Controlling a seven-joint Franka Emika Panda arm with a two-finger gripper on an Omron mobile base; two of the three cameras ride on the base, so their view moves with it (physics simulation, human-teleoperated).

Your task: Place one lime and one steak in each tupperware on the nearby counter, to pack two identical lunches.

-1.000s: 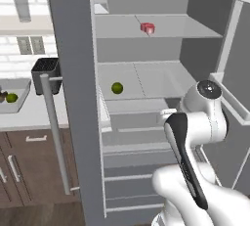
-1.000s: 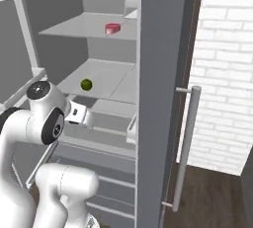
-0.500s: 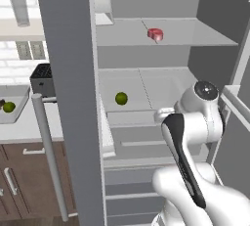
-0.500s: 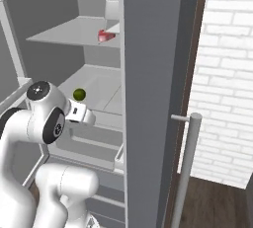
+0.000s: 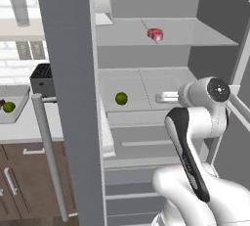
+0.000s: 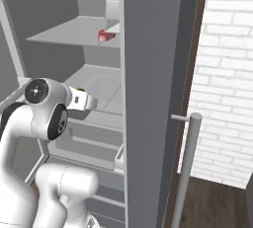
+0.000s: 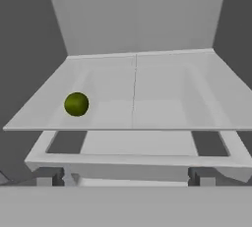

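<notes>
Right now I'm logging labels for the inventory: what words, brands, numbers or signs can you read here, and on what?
None: no text can be read anywhere.
The lime, steak, fridge shelves, toaster and the arm's white shell are all plain.
The brick wall bears no sign.

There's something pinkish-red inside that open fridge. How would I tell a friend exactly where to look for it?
Start at the open fridge with pale grey shelves. Look to the upper shelf, above the one holding a green lime. The steak sits there alone, a small red-pink chunk with a paler edge, the only reddish thing inside.
</notes>
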